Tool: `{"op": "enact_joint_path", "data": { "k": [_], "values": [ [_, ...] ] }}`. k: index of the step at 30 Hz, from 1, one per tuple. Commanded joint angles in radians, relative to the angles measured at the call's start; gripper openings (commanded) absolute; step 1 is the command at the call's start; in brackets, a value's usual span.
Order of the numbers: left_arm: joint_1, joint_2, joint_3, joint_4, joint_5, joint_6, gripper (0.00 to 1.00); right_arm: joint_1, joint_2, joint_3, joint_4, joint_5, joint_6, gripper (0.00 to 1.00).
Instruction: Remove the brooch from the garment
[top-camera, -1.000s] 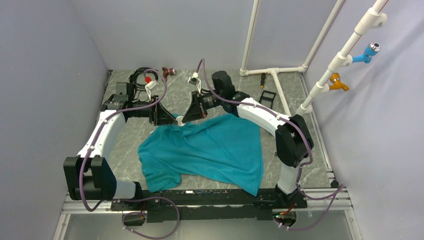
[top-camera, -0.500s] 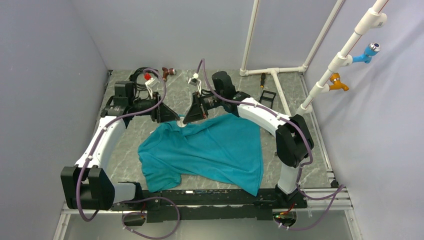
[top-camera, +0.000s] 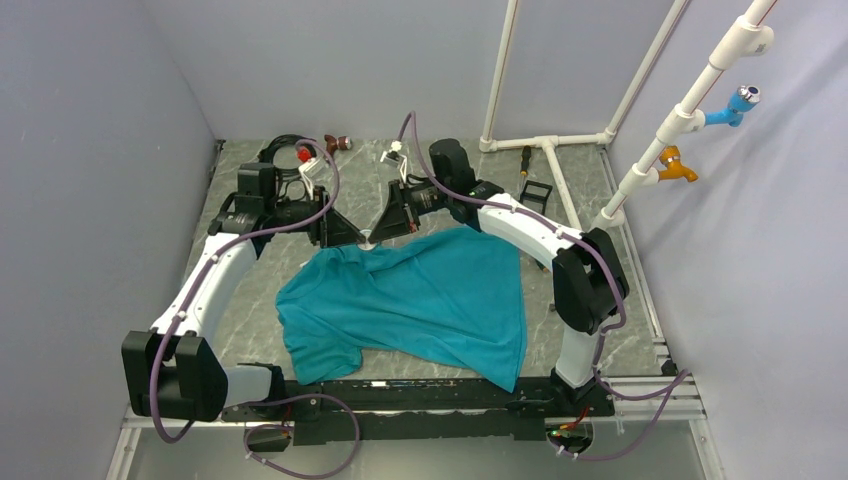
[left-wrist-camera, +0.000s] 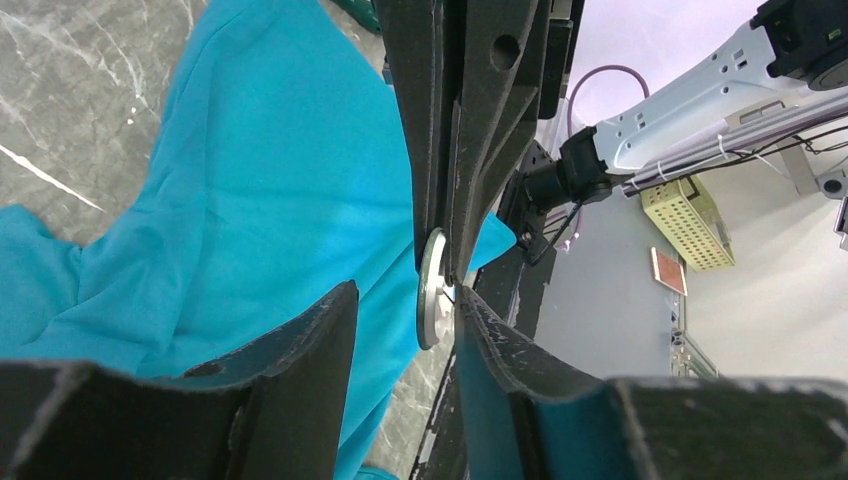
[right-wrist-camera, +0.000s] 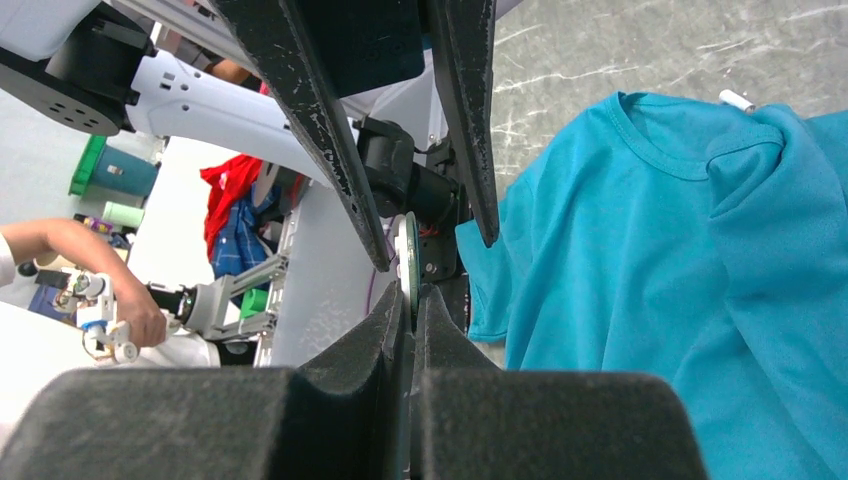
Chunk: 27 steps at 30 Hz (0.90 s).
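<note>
A pale silvery brooch (left-wrist-camera: 432, 300) is gleaming between the scuffed black jaws of the right gripper (right-wrist-camera: 408, 290), with the equally black left gripper (left-wrist-camera: 405, 295) showing either side; below the jaws, a teal shirt (top-camera: 420, 300) is covering a grey, white-veined table (top-camera: 255, 270).

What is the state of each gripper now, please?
Left gripper: open, its fingers on either side of the brooch.
Right gripper: shut on the brooch, pinching its edge.
</note>
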Motion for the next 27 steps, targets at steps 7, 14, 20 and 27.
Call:
{"op": "enact_joint_path", "data": {
  "k": [7, 14, 20, 27],
  "values": [
    [-0.011, -0.005, -0.015, 0.041, -0.011, -0.008, 0.34, -0.006, -0.018, 0.010, 0.093, -0.054, 0.042, 0.00],
    [-0.020, -0.005, -0.002, 0.029, -0.086, 0.001, 0.27, -0.006, -0.017, 0.014, 0.101, -0.068, 0.046, 0.00],
    [-0.027, -0.008, 0.007, 0.019, -0.142, 0.014, 0.24, -0.006, -0.008, 0.018, 0.120, -0.077, 0.063, 0.00],
    [-0.030, -0.010, 0.010, 0.018, -0.193, 0.010, 0.23, -0.006, 0.000, 0.022, 0.138, -0.083, 0.079, 0.00]
  ]
}}
